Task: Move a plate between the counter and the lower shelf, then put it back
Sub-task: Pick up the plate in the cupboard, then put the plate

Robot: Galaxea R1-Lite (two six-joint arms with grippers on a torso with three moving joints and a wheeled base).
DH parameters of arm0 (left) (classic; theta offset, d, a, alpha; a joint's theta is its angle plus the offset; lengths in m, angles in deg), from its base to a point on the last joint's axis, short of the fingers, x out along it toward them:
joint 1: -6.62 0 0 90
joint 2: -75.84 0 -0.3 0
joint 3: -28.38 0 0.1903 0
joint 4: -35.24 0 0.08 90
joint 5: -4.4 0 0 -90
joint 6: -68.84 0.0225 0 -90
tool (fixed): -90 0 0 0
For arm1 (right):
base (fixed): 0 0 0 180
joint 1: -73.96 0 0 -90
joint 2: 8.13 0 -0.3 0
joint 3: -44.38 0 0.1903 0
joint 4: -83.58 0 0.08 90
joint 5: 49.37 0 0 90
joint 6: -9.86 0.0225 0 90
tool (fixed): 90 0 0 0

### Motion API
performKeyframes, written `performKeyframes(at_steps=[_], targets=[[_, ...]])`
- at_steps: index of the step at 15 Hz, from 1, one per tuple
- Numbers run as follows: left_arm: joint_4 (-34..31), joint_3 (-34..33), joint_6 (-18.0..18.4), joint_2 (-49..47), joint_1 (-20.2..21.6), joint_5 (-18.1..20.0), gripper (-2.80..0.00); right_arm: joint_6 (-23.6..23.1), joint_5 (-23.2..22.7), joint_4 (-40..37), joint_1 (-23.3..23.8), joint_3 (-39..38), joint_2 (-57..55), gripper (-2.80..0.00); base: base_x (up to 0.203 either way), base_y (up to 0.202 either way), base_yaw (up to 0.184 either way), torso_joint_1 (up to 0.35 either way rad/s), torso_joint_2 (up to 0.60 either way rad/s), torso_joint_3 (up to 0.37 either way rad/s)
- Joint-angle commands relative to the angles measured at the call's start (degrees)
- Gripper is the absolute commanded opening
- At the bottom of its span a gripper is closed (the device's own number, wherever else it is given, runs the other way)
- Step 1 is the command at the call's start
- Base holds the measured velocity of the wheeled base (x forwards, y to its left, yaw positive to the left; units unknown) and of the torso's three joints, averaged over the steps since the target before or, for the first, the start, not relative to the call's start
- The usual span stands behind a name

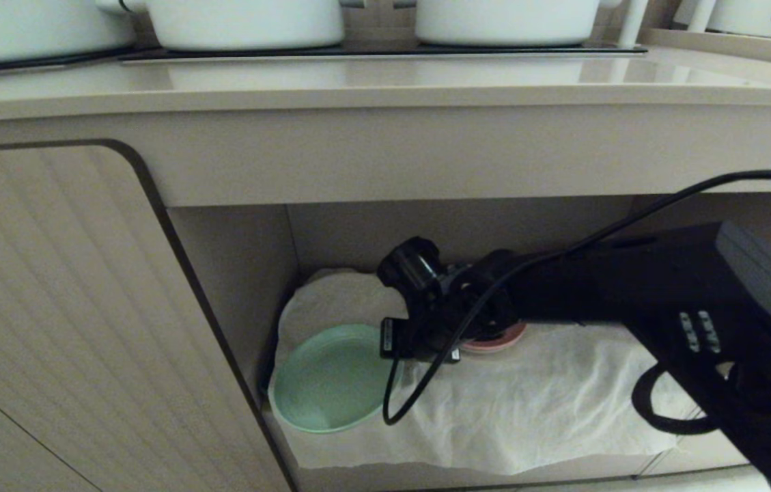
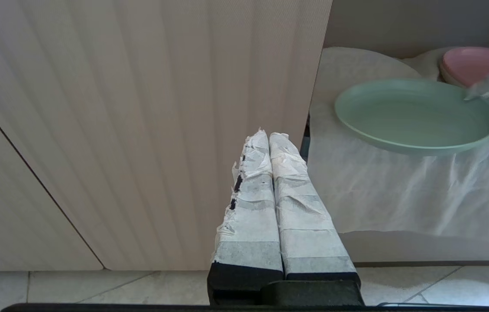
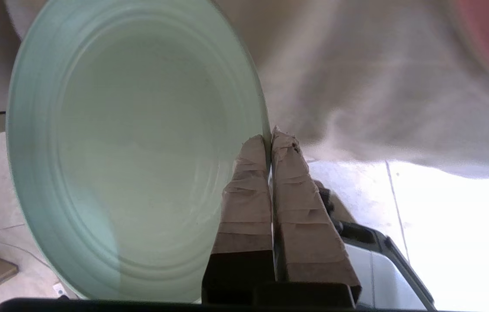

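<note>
The pale mint-green plate [image 1: 330, 379] is in the lower shelf [image 1: 549, 403], at the left end of its wrinkled off-white cloth, tilted with its low edge toward the front. My right gripper [image 1: 392, 345] reaches into the recess from the right and is shut on the plate's right rim. In the right wrist view the taped fingers [image 3: 244, 173] pinch the rim of the plate [image 3: 131, 143] between them. My left gripper [image 2: 269, 135] is shut on nothing and parked outside, facing the cupboard door. From there the plate [image 2: 415, 115] shows to the right. The counter [image 1: 385, 82] runs above.
A pink plate [image 1: 498, 339] lies on the cloth just behind my right wrist. White pots [image 1: 242, 24] stand on the black hob panel on the counter. A ribbed cupboard door [image 1: 50, 307] closes off the space left of the recess. The arm's cable [image 1: 419, 389] loops in front of the plate.
</note>
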Motion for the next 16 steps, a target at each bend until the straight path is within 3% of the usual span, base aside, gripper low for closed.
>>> performKeyframes(at_steps=[1,9,16], targets=[[0.01,0.00,-0.05,0.02,0.00,-0.02,-2.80,0.22,-0.02,-0.11,-0.17,-2.32,2.45,-2.80,0.000,0.000,0.000,0.000,0.00,0.000],[0.01,0.00,-0.05,0.02,0.00,-0.02,-2.80,0.31,0.16,0.07,-1.58,-9.99,8.33,-2.80,0.000,0.000,0.000,0.000,0.00,0.000],[0.01,0.00,-0.05,0.02,0.00,-0.02,-2.80,0.66,3.53,0.58,-3.04,-16.54,12.05,-2.80,0.000,0.000,0.000,0.000,0.00,0.000]])
